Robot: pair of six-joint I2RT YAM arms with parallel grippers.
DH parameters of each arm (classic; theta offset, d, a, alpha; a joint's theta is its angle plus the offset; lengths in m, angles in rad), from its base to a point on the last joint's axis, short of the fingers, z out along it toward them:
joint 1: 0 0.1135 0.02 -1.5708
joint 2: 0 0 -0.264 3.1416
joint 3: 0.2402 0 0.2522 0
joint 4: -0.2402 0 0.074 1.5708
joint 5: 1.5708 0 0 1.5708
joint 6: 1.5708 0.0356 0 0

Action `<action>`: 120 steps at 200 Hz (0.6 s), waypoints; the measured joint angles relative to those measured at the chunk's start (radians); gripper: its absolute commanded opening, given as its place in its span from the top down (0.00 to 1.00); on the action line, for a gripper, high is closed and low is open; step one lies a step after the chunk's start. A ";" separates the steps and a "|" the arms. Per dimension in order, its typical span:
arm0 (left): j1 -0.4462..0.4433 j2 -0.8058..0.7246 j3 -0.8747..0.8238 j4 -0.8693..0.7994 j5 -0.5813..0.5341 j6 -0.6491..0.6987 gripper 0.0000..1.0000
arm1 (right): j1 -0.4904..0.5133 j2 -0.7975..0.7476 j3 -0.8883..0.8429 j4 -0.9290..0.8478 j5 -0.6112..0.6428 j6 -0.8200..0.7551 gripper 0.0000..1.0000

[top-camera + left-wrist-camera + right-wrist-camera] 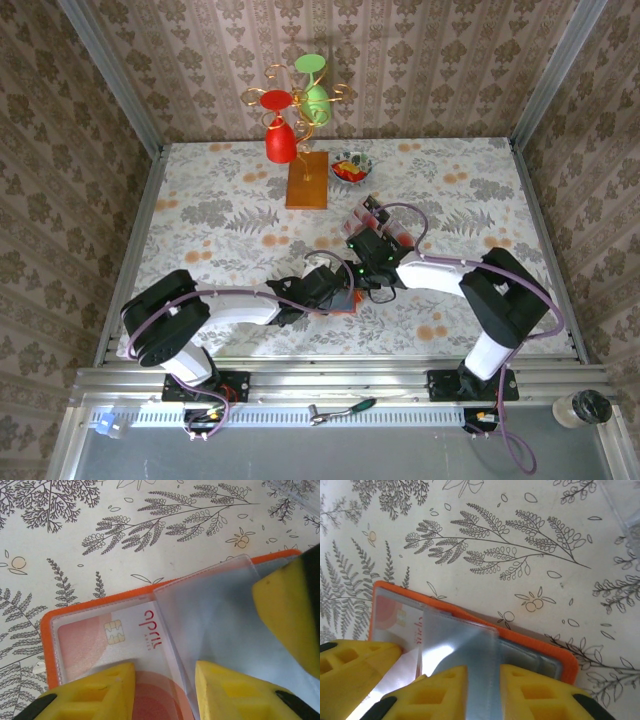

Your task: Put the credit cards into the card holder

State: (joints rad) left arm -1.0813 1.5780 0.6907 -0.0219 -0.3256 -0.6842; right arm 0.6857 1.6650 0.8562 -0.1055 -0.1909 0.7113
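Yellow fingers (pixel 100 695) of the left gripper (pixel 165 669) stand apart with a plain gap. Their tips are low over the near part of the flat, bright orange, wallet-like card holder (pixel 46 630). They pinch nothing, and whether the tips touch the holder cannot be told.

The yellow fingers (pixel 435 692) of the right gripper (pixel 484 670) are likewise parted by a narrow gap. The edge of a raised clear plastic sleeve (pixel 460 640) runs through this gap and is not visibly clamped.

The card holder lies open and flat on the table (pixel 150 540), which is covered in a pale cloth printed with grey ferns. In the top view it lies centrally, between the 2 wrists.

1 pale credit card (pixel 95 645) with red blotches and a gold chip sits inside a transparent pocket on the holder's left half, as the left wrist view shows it. The raised sleeve overlaps that card's right edge. 1 yellow finger of the right arm enters that view from the right, over the sleeve.

The wall of a clear plastic tray (pixel 622 510) stands beyond the holder, apart from it.
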 measured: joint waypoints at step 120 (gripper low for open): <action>-0.004 0.005 0.003 0.000 -0.008 0.000 0.62 | -0.003 0.004 -0.010 0.022 -0.050 0.007 0.73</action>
State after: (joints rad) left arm -1.0851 1.5829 0.6933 -0.0223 -0.3340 -0.6842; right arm 0.6827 1.6691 0.8459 -0.0837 -0.2413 0.7185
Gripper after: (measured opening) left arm 0.376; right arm 0.276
